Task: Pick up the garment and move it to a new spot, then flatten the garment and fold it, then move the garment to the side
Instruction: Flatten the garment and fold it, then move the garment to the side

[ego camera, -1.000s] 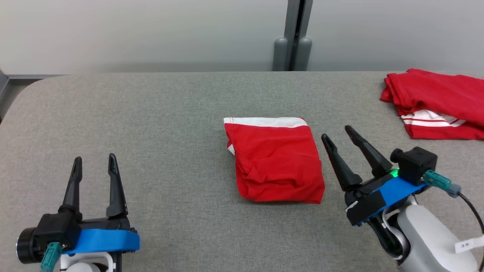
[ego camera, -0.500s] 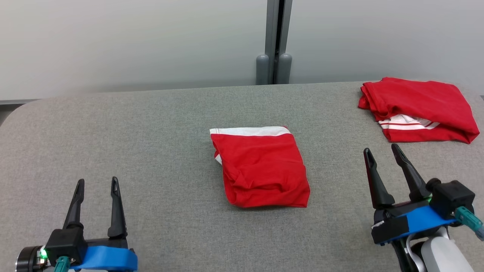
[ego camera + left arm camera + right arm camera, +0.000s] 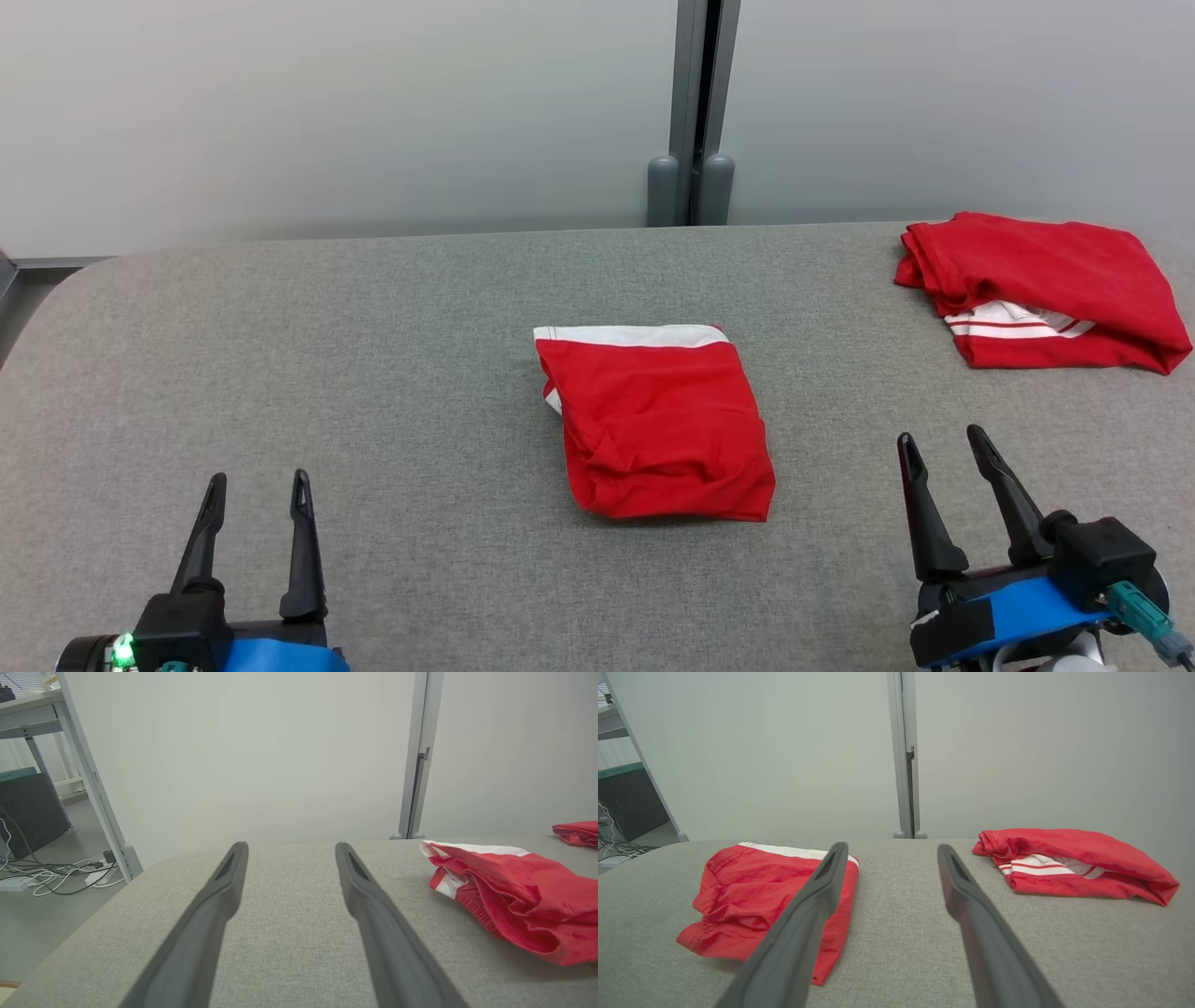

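**A:** Back from the cloth's right edge has come the right end effector point(image 3: 939, 437). It now sits low and well apart from the folded red fabric garment with a white band point(image 3: 658, 429). The camera has shifted too.

**B:** Its fingers?

**A:** Spread apart and empty, the same as the left end effector point(image 3: 260, 478).

**B:** And the garment?

**A:** It lies in the middle of the grey woven tabletop point(image 3: 373, 373), a rough square. A rumpled red garment with white stripes point(image 3: 1036, 280) lies far right.

**B:** Folding looks done, then. I'd judge only the move aside remains.
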Motion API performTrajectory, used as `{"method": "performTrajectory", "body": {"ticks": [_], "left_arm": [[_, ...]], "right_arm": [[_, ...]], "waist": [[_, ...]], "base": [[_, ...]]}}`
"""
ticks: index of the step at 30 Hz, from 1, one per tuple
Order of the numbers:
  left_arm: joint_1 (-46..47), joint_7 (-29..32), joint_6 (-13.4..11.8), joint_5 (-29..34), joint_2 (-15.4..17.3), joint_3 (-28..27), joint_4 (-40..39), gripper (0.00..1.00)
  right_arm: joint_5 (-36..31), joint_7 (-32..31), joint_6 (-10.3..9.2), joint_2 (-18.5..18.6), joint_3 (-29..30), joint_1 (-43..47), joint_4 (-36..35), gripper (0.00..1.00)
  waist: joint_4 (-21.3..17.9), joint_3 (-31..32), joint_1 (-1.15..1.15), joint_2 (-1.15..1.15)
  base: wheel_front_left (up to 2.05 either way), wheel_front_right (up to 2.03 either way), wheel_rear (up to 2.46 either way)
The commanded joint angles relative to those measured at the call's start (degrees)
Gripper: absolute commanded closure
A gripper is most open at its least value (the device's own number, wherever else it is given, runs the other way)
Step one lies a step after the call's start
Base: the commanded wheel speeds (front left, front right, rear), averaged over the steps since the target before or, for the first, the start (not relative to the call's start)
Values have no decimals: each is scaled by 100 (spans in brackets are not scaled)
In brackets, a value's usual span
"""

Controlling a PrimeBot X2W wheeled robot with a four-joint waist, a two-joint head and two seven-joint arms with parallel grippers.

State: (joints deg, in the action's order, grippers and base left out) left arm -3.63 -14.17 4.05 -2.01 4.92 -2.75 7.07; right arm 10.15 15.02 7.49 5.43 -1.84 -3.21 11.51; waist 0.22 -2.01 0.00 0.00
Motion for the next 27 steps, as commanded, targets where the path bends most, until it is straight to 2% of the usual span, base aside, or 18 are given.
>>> {"method": "performTrajectory", "body": {"ticks": [1, 16, 27], "left_arm": [[-58, 24, -27, 0, 8, 29, -25, 0], [-22, 25, -88, -91, 73, 81, -43, 0], [289, -8, -91, -138, 55, 234, -26, 0]], "right_arm": [[-11, 18, 0, -34, 21, 65, -31, 0], [-46, -37, 0, -9, 94, -80, 101, 0], [-92, -377, 0, 278, -372, -1466, 522, 0]], "waist": [[4, -2, 0, 0], [56, -44, 0, 0], [286, -370, 0, 0]], "base": [[0, 0, 0], [0, 0, 0], [0, 0, 0]]}}
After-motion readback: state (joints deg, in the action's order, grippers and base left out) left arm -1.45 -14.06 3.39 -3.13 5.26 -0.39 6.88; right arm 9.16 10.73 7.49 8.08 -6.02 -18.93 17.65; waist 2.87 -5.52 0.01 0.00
